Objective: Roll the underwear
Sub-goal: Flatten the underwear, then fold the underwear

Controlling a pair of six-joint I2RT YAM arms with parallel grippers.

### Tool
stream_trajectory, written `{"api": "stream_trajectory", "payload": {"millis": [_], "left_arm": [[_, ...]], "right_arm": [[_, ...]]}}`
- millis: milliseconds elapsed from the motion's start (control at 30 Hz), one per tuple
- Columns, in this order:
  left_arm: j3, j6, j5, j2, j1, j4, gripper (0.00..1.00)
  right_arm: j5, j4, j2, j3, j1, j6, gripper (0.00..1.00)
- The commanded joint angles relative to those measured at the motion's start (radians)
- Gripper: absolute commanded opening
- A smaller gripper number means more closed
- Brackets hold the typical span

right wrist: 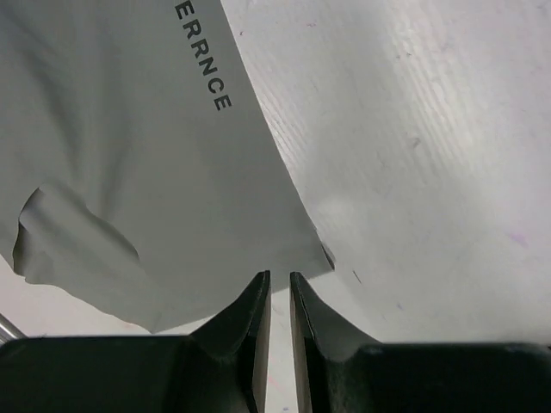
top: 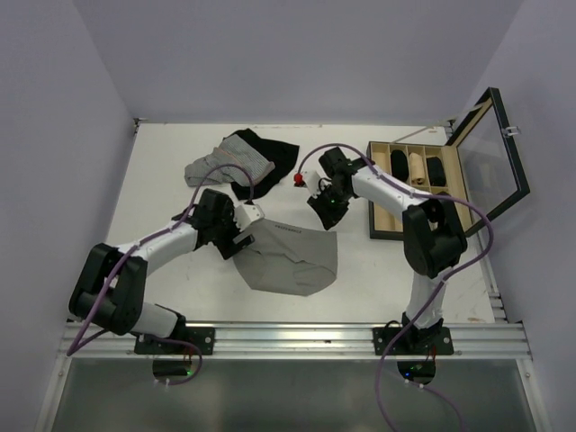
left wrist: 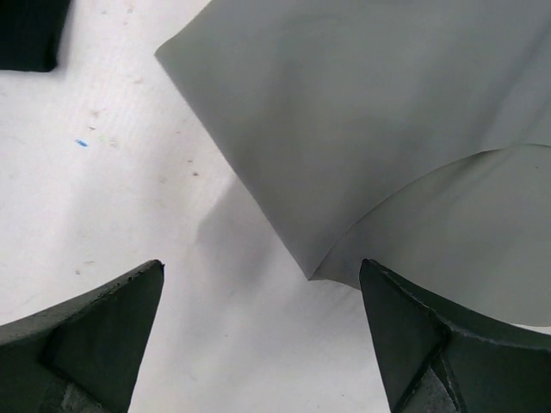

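Underwear [top: 292,261], top view: left corner hidden under the left gripper [top: 241,236]; far right corner in view beside the right gripper [top: 326,211].
Underwear, wrist views: cut off by picture edges in both.
Waistband lettering [right wrist: 204,56]: start cut off; only "ERRNCE" legible.
Right grip: fingers nearly together at the hem; cloth between them cannot be told.
Black garment [top: 274,148]: left part hidden under the pinstriped garment [top: 225,164].
Dark object [left wrist: 30,30], far left: cut off at the corner; unidentifiable.
Box [top: 372,193]: contents too small to identify; near right part hidden behind the right arm [top: 432,238].
Red item [top: 298,179]: too small to identify.
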Motion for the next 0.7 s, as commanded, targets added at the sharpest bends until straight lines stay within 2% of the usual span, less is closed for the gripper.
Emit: {"api": "stream_trajectory", "payload": {"millis": [0, 133, 233, 367, 667], "left_arm": [[0.081, 0.052, 0.093, -0.032, 0.046, -0.029, 1.00], [0.099, 0.080, 0.199, -0.138, 0.051, -0.073, 1.00], [0.086, 0.080, 0.196, -0.205, -0.018, -0.087, 1.00], [0.049, 0.022, 0.198, -0.239, -0.152, -0.057, 1.00], [-0.008, -0.052, 0.055, -0.152, -0.444, 0.092, 1.00]], "right_arm": [[-0.080, 0.030, 0.085, 0.003, 0.007, 0.049, 0.18], [-0.104, 0.062, 0.128, -0.020, 0.008, 0.069, 0.18], [-0.064, 0.081, 0.141, -0.043, 0.007, 0.050, 0.16], [-0.062, 0.069, 0.131, -0.037, 0.007, 0.053, 0.16], [-0.186, 0.067, 0.049, 0.009, 0.025, 0.144, 0.18]]}}
